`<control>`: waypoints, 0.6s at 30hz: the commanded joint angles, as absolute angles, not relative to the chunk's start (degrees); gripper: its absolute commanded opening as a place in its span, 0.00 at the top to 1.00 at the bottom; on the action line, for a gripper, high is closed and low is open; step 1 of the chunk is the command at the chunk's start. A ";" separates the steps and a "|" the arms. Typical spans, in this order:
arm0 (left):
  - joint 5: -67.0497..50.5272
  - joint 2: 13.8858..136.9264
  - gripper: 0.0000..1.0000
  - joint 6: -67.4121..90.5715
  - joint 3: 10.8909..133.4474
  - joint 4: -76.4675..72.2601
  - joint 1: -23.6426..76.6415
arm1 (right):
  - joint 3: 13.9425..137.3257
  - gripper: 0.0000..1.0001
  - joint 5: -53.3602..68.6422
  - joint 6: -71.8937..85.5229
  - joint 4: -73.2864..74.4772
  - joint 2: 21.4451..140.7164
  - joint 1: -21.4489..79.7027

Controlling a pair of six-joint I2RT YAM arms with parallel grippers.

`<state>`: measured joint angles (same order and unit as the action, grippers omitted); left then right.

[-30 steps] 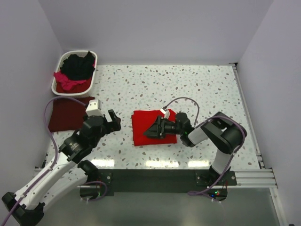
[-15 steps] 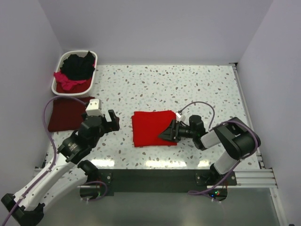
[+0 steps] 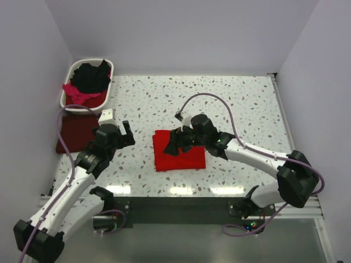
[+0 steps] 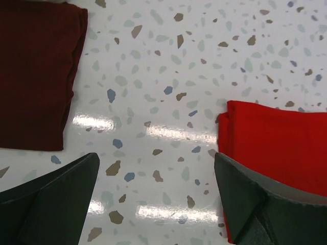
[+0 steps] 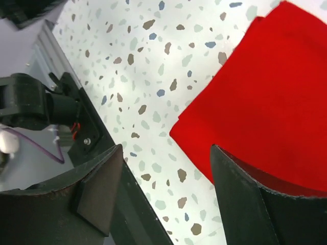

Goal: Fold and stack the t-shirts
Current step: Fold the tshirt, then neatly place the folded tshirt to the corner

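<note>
From above, the right gripper covers the upper middle of the red shirt, and the left arm hides the maroon shirt along its right edge. In the basket a black shirt lies over a pink shirt and a dark red cloth; whatever lies beneath cannot be told. The left wrist view cuts the maroon shirt at the left and the red shirt at the right. The right wrist view cuts the red shirt at the top and right, and a finger hides its lower edge.

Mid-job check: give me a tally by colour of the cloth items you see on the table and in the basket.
Bright red folded cloth t-shirt: 1
Dark maroon folded cloth t-shirt: 1
Black cloth garment in the white plastic basket: 1
Magenta-pink cloth garment in the basket: 1
Dark red cloth garment in the basket: 1
Total: 5 visible; the heap may hide more.
</note>
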<state>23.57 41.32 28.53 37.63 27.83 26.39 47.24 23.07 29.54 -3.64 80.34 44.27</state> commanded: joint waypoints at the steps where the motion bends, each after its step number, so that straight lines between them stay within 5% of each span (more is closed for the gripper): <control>1: 15.22 47.45 0.00 26.28 39.20 24.17 20.40 | 56.21 0.28 8.63 17.50 17.91 82.52 49.56; 11: 2.99 51.77 0.00 26.45 37.88 22.24 6.78 | 71.89 0.46 -6.50 9.15 29.35 97.72 67.40; 18: 0.79 52.47 0.00 26.46 37.62 22.24 4.66 | 76.64 0.46 -10.37 6.68 29.62 104.23 70.75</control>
